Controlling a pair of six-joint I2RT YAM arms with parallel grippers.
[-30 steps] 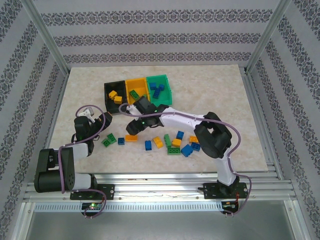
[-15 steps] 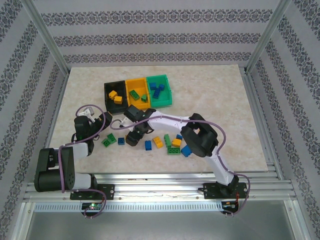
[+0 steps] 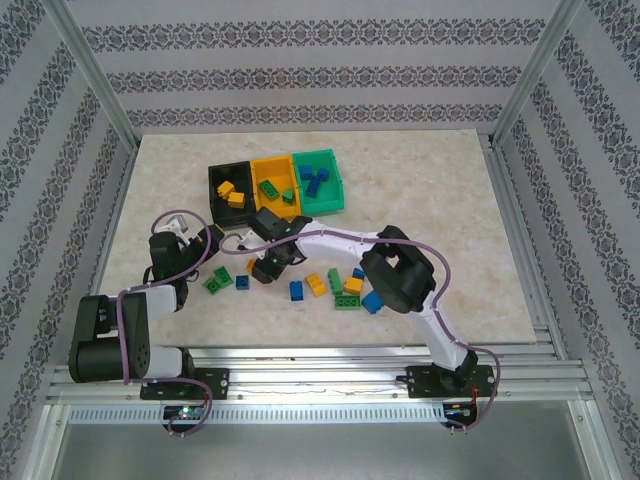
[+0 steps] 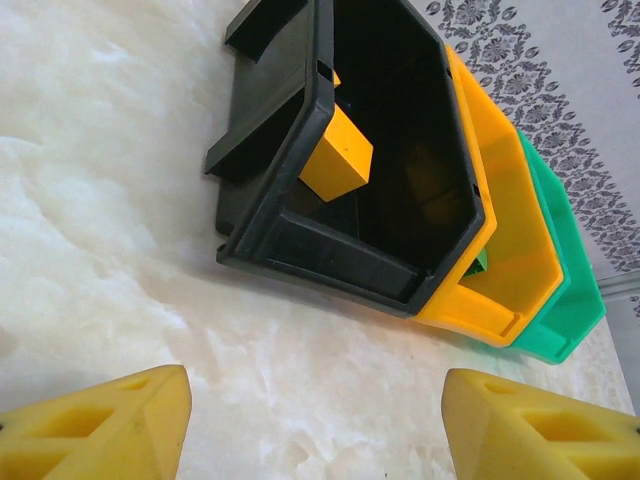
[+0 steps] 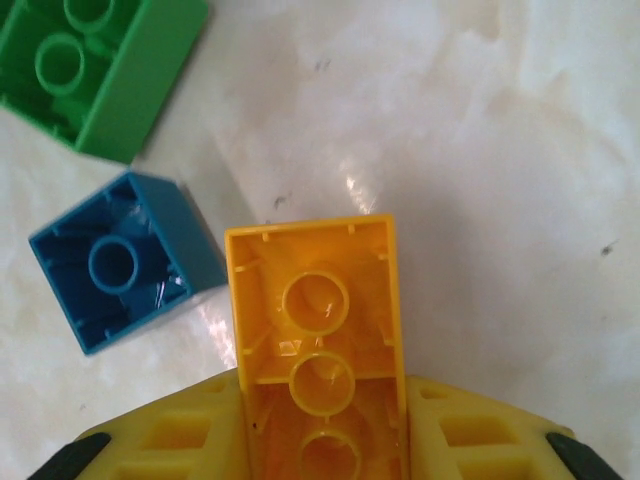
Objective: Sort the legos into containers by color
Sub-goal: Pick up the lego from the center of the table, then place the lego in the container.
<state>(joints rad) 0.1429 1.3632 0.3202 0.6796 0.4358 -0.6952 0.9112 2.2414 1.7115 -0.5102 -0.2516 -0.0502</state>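
Observation:
My right gripper [image 5: 320, 425] is shut on a yellow-orange lego [image 5: 318, 320], hollow underside facing the camera, low over the table [image 3: 440, 200]. A blue lego [image 5: 120, 260] and a green lego [image 5: 95, 70] lie just to its left. From above, the right gripper [image 3: 265, 268] is in front of the black container [image 3: 215, 180]. My left gripper [image 4: 315, 420] stands open over bare table, facing the black container [image 4: 300, 240], which holds a yellow-orange lego [image 4: 335, 155]. The yellow container [image 4: 510, 260] and the green container [image 4: 565, 290] adjoin it. The left gripper [image 3: 205, 240] sits left of the right one.
Loose legos lie in a band on the table: green [image 3: 217, 282], blue [image 3: 242, 282], blue [image 3: 297, 290], yellow [image 3: 316, 284], green [image 3: 347, 300] and blue [image 3: 373, 301]. The yellow container [image 3: 258, 172] holds two green legos, the green container [image 3: 335, 178] blue ones.
My right gripper dropped from beside the containers to the table and shut on the yellow-orange lego that lay there. The left arm stayed put.

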